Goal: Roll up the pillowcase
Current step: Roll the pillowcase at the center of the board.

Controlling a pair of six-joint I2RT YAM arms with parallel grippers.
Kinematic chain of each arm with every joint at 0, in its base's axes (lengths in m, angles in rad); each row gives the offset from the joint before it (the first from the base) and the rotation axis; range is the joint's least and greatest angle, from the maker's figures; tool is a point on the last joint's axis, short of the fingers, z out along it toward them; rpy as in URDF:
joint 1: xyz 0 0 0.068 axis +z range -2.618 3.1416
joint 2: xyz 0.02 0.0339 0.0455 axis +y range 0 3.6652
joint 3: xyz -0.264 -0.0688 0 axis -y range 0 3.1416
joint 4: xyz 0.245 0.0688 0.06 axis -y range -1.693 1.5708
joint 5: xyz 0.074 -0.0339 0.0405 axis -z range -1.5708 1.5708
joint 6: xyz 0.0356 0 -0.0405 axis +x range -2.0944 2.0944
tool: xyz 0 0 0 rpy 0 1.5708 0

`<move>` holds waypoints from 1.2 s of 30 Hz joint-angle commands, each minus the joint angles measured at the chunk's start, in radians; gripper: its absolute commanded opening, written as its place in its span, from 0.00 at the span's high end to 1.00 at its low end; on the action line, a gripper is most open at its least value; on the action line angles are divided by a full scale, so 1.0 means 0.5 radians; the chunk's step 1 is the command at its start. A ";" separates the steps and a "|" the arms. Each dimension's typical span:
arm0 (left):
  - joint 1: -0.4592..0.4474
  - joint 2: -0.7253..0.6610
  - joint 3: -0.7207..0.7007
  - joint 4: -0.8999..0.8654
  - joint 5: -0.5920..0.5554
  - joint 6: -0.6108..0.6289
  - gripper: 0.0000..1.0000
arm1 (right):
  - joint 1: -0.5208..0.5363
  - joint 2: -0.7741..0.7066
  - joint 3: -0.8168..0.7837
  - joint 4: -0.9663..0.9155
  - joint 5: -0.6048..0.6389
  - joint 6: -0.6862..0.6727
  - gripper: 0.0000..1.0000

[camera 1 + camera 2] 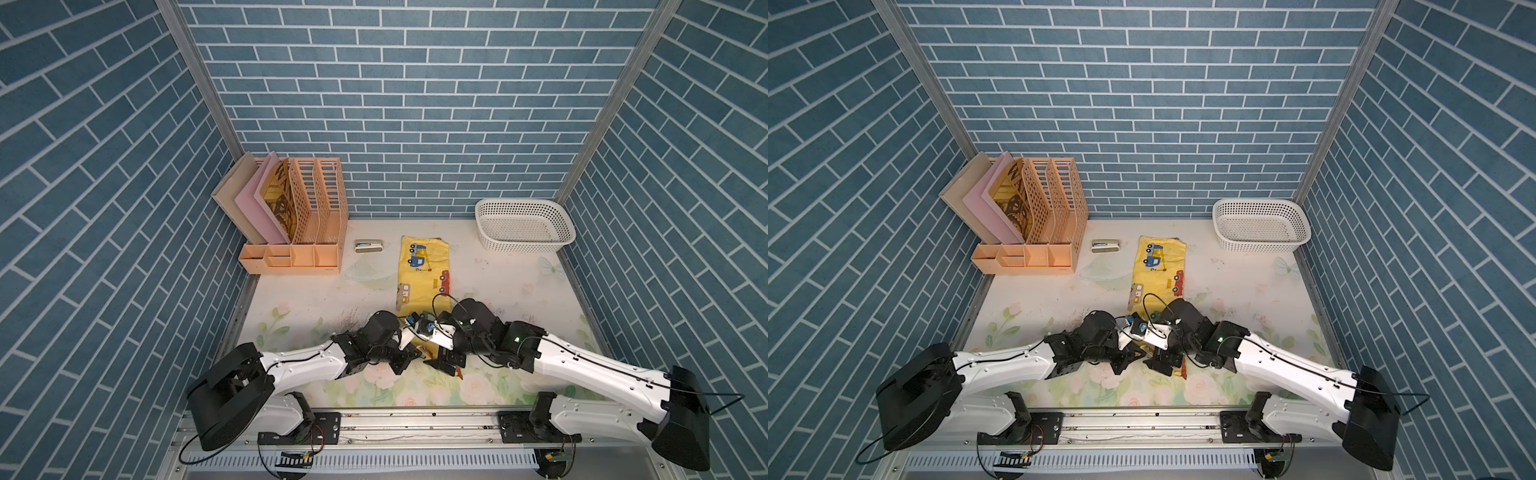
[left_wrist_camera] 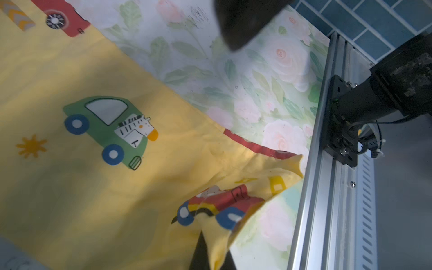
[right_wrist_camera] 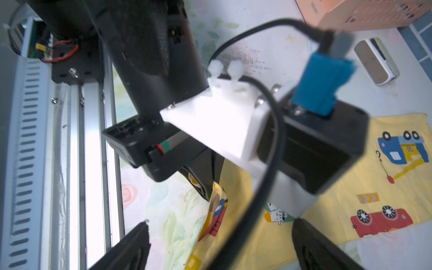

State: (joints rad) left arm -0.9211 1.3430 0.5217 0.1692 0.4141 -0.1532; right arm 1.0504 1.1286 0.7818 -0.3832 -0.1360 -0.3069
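The pillowcase lay lengthwise; the left gripper pinched its lifted near corner, the right gripper gaped wide over it

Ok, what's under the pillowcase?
Only the floral table covering shows around the pillowcase and below its lifted near end, which the left gripper pinches. Anything beneath the flat cloth is hidden.

The pillowcase is thin matt cloth, creased. The basket and file rack are smooth perforated plastic; the rail is brushed metal.
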 commanded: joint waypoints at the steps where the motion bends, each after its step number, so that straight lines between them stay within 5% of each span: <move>1: 0.011 -0.019 0.007 -0.077 0.101 -0.018 1.00 | 0.053 0.113 -0.026 0.031 0.219 0.104 0.07; 11: 0.032 -0.141 -0.090 -0.140 -0.026 -0.118 1.00 | 0.106 0.315 -0.073 0.038 0.192 0.183 0.07; 22: 0.032 -0.291 -0.233 -0.119 -0.135 -0.263 1.00 | 0.167 0.519 -0.001 -0.024 0.073 0.176 0.24; 26: 0.038 -0.298 -0.205 -0.093 -0.177 -0.257 1.00 | 0.167 0.492 0.044 -0.083 0.028 0.172 0.58; 29: 0.049 -0.270 -0.172 -0.099 -0.173 -0.248 1.00 | 0.160 0.445 0.140 -0.170 -0.013 0.178 0.70; 32: 0.085 -0.274 -0.198 -0.054 -0.161 -0.256 1.00 | 0.084 0.241 0.129 -0.157 -0.047 0.185 0.57; 34: 0.103 -0.269 -0.203 -0.026 -0.130 -0.273 1.00 | 0.081 0.135 0.161 -0.237 -0.055 0.197 0.29; 36: 0.101 -0.261 -0.198 0.000 -0.094 -0.277 1.00 | 0.081 0.142 0.192 -0.349 -0.080 0.216 0.16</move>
State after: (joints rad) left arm -0.8791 1.2118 0.4080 0.1257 0.3431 -0.2848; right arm 1.0924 1.2224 0.8387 -0.4526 -0.1429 -0.2192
